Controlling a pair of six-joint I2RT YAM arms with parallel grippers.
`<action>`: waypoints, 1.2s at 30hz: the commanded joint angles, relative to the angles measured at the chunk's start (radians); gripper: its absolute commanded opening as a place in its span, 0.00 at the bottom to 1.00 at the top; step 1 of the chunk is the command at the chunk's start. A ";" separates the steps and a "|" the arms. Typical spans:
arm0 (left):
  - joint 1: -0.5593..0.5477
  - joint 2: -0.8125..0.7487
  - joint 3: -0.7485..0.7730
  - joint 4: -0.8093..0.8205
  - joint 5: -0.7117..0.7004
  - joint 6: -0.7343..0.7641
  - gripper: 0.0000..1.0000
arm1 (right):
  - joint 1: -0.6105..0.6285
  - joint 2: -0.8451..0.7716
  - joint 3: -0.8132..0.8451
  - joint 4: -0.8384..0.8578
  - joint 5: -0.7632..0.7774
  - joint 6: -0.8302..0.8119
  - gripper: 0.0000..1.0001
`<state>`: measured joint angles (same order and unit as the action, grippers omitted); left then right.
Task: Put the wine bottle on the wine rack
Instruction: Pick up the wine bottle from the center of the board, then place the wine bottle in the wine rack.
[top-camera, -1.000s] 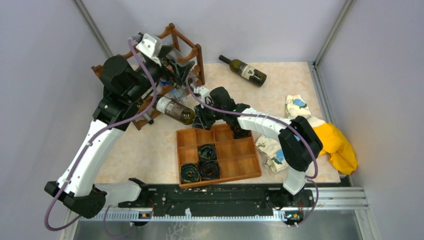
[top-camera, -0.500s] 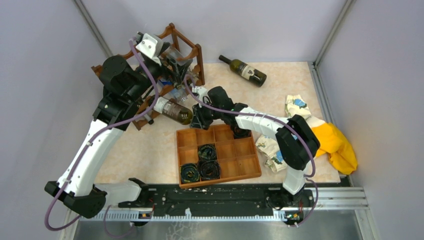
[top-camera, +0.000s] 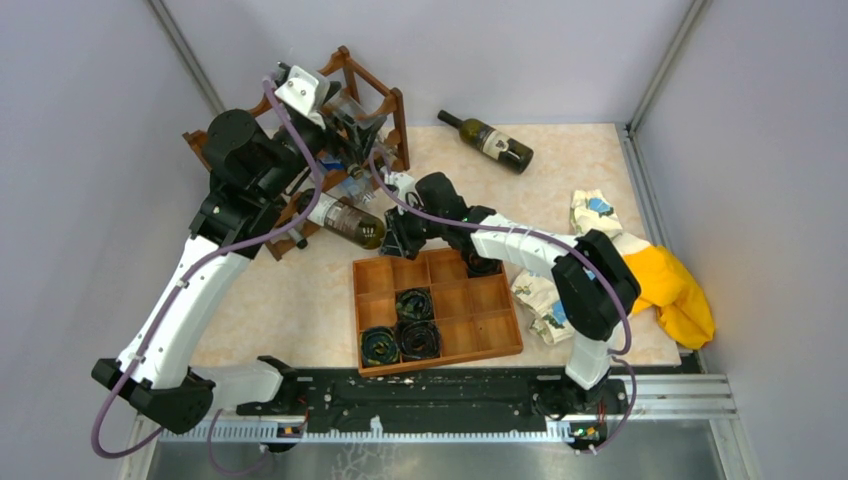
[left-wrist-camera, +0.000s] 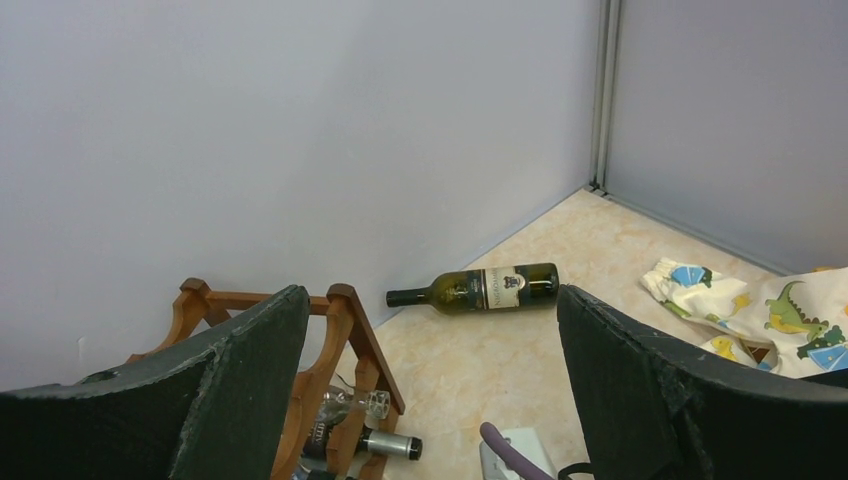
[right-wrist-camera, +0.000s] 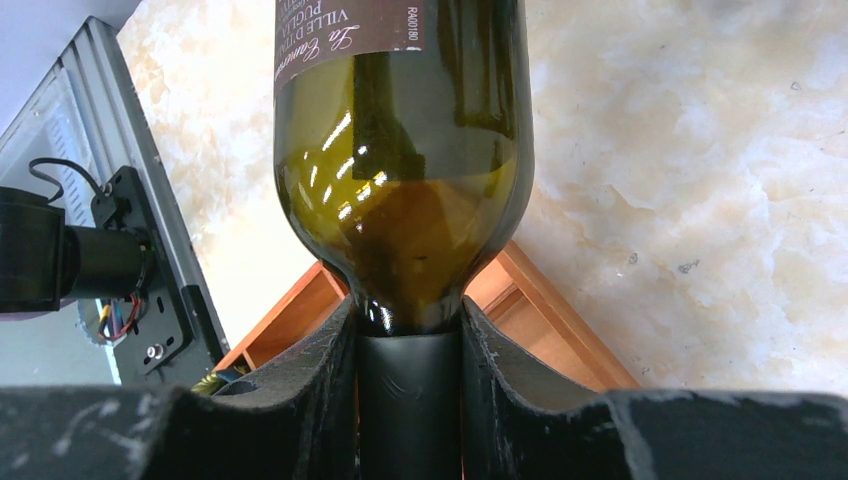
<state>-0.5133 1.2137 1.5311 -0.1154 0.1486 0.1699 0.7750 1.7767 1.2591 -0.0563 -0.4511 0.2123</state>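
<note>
Right gripper (right-wrist-camera: 410, 345): clamped on the neck of the wine bottle (top-camera: 343, 219); fingers pinch the dark capsule just below the shoulder.
Left gripper (left-wrist-camera: 430, 310): fingers spread wide, holding nothing, poised over the wine rack (top-camera: 398, 125).
Bottle location: off the table, lying almost level, base pointing left and far toward the rack's lower tier, not yet seated in a scallop.
Other items: second bottle (top-camera: 490, 141) lies on the table, far right of the rack; compartment tray (top-camera: 440, 362) near the held bottle.
Risk: neck-only hold with the heavy body out ahead; I judge it may droop or twist, strike a rail and nudge the rack.
Change from a second ago: bottle base has crept slightly left toward the rack; left arm has shifted slightly.
</note>
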 joint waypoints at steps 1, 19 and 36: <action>0.006 -0.009 0.006 0.047 -0.011 0.010 0.99 | -0.010 -0.125 0.074 0.218 0.007 -0.005 0.00; 0.006 -0.006 -0.002 0.067 -0.001 -0.003 0.99 | -0.020 -0.070 0.103 0.225 0.006 0.014 0.00; 0.006 -0.031 -0.022 0.072 -0.016 -0.021 0.99 | -0.010 0.071 0.244 0.255 0.064 0.070 0.00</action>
<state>-0.5125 1.2076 1.5154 -0.0814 0.1410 0.1642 0.7609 1.8412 1.3708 0.0200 -0.3885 0.2665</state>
